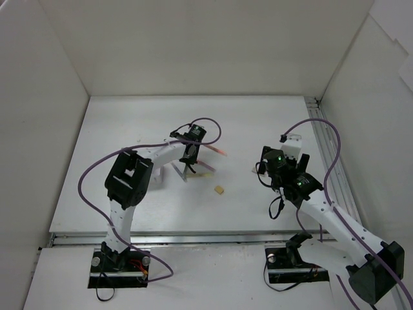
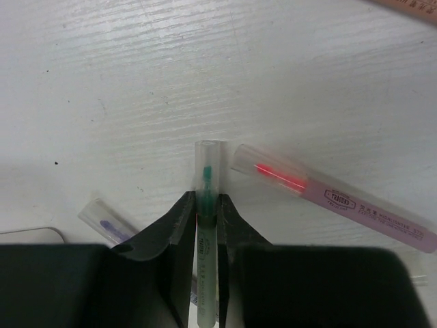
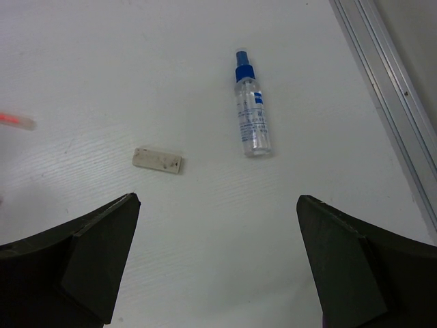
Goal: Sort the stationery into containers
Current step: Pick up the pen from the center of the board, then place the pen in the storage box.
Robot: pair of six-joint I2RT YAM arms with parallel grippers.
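Observation:
My left gripper (image 2: 207, 205) is shut on a grey-green pen (image 2: 207, 174), whose clear cap sticks out past the fingertips, low over the white table. A pink-red pen (image 2: 334, 198) lies just to its right. A purple pen (image 2: 106, 222) lies to its left, partly under one finger. In the top view this gripper (image 1: 187, 168) is at mid-table, with a tan eraser (image 1: 220, 190) near it. My right gripper (image 3: 217, 199) is open and empty above the table. An off-white eraser (image 3: 158, 160) lies ahead of it to the left. No divided white box shows clearly.
A small clear spray bottle with a blue cap (image 3: 250, 116) lies ahead of the right gripper. A metal rail (image 3: 382, 75) runs along the table's right edge. A peach-coloured stick (image 2: 410, 10) crosses the left wrist view's top right corner. White walls enclose the table.

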